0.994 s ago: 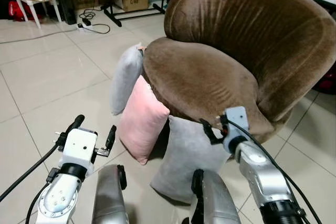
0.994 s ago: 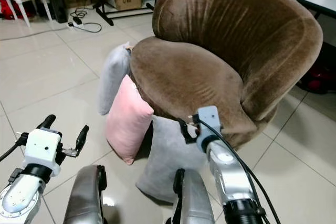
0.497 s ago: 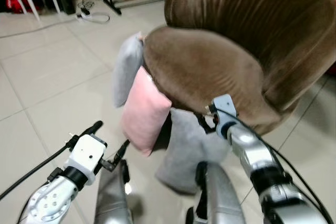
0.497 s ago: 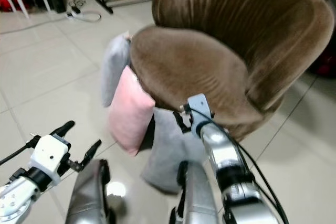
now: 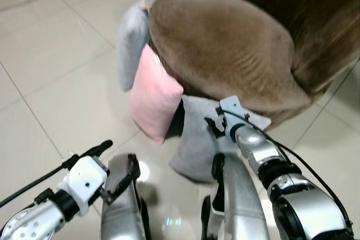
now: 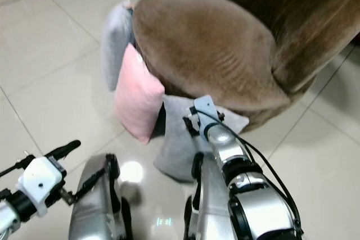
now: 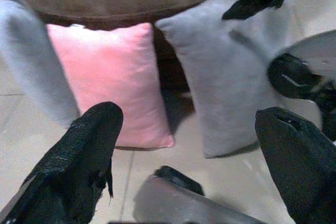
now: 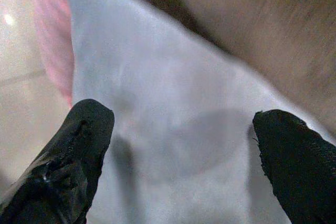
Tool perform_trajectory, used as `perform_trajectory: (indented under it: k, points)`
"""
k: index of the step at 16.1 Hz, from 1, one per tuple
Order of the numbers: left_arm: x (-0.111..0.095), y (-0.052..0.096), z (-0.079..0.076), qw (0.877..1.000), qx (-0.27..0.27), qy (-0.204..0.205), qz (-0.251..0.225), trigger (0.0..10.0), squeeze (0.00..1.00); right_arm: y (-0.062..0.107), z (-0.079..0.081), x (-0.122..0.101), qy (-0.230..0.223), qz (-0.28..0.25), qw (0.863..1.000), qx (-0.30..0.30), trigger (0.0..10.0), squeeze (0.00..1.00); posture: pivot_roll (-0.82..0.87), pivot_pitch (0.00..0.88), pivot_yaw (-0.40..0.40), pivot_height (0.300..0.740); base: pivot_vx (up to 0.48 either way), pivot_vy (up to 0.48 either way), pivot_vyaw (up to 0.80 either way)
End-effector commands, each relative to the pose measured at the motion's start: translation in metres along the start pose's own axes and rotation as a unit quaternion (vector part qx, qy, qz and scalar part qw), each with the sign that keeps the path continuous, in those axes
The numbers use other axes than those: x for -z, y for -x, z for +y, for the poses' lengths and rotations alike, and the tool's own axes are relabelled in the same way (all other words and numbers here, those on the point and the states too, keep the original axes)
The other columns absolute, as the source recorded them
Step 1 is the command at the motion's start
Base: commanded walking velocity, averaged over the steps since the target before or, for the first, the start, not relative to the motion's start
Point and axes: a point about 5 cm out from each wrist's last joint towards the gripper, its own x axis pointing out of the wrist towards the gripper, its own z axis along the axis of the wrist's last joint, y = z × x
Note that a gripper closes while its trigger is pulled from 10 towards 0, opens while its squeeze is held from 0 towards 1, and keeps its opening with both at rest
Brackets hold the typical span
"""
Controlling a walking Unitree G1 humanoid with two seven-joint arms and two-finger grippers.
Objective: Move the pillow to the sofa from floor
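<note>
Left gripper (image 5: pixel 104 164) low over the pale tiled floor (image 5: pixel 50 82), fingers spread, holding nothing (likely on standby). Soft pink square pillow (image 5: pixel 153 100) leans against the brown velvet round sofa (image 5: pixel 225 43). Beside it, the grey fabric pillow (image 5: pixel 197 139) stands on the floor at the sofa's front edge. Right gripper (image 8: pixel 178 145) spread wide just at its top, apparently lined up to grasp.

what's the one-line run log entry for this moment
right gripper: fingers open, at grey pillow | left gripper: open, low | pillows on floor against sofa
</note>
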Motion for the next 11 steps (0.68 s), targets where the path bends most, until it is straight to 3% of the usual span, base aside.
perform_trajectory:
  k: [1, 3, 4, 5, 6, 11]
  points:
    - [-0.002, 0.004, -0.004, 1.0, 0.024, 0.007, 0.003, 10.0, 0.0, -0.001, 0.0, 0.001, 0.015, 0.004, 1.0, 0.015, 10.0, 0.0, 0.15, 0.343, -0.035, 0.517, 0.0, 0.0, 0.0]
    - [-0.005, 0.005, -0.006, 0.999, 0.037, 0.005, 0.003, 10.0, 0.0, -0.002, -0.002, 0.001, 0.017, 0.003, 0.998, 0.054, 10.0, 0.0, 0.15, 0.359, -0.037, 0.517, 0.0, 0.0, 0.0]
    - [-0.006, 0.006, -0.006, 0.999, 0.04, 0.004, 0.004, 10.0, 0.0, -0.002, -0.001, 0.0, 0.009, 0.0, 0.998, 0.068, 4.1, 0.0, 0.15, 0.363, -0.034, 0.517, 0.0, 0.0, 0.0]
    - [-0.007, 0.008, -0.006, 0.999, 0.042, 0.003, 0.007, 10.0, 0.0, -0.002, 0.001, 0.0, 0.006, -0.002, 0.997, 0.079, 0.9, 0.0, 0.15, 0.365, -0.036, 0.517, 0.0, 0.0, 0.0]
    - [-0.007, 0.009, -0.006, 0.999, 0.043, 0.003, 0.008, 10.0, 0.0, -0.003, 0.002, 0.0, 0.005, -0.001, 0.997, 0.083, 0.0, 0.0, 0.15, 0.365, -0.036, 0.517, 0.0, 0.0, 0.0]
    - [-0.007, 0.015, -0.011, 0.999, 0.049, 0.006, 0.016, 10.0, 0.0, -0.003, 0.017, 0.004, 0.029, -0.001, 0.997, 0.077, 0.0, 0.0, 0.15, 0.377, -0.046, 0.517, 0.0, 0.0, 0.0]
